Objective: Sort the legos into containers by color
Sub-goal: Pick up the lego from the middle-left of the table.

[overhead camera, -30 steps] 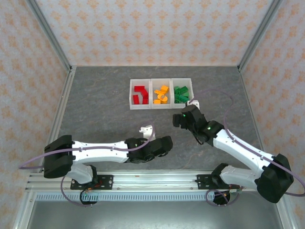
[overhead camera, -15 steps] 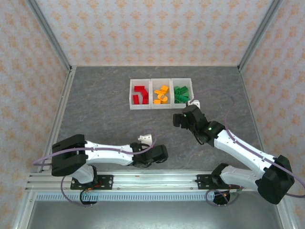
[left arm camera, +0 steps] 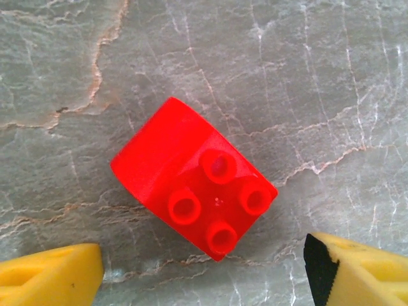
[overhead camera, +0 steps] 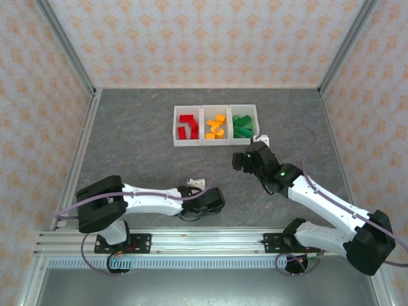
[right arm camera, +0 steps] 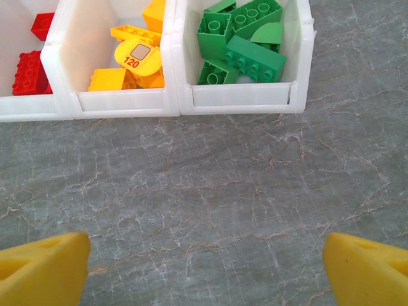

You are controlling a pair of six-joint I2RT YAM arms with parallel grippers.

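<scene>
In the last second the left arm [overhead camera: 153,199] has folded back toward the near edge of the desk [overhead camera: 127,146], bringing its wrist down over 1 loose red brick [left arm camera: 194,203]. The brick lies flat on the desk, 4 studs up and its curved end turned away. It sits between the 2 yellow fingertips [left arm camera: 54,275], which touch it on neither side. So the left jaws are released and only bracketing the brick, not yet gripping it.

The right arm [overhead camera: 319,197] has hardly stirred. Its jaws hang spread wide and empty just in front of the containers [right arm camera: 178,102], nearest the green one.

The 3 bins [overhead camera: 215,142] already hold red, orange-yellow and green legos, each color in its own bin. I'd judge the sorting nearly finished, with this brick the piece now in hand. It is well apart from the red bin [overhead camera: 176,124] at the left end of the row, so it still has a long way forward to go.
</scene>
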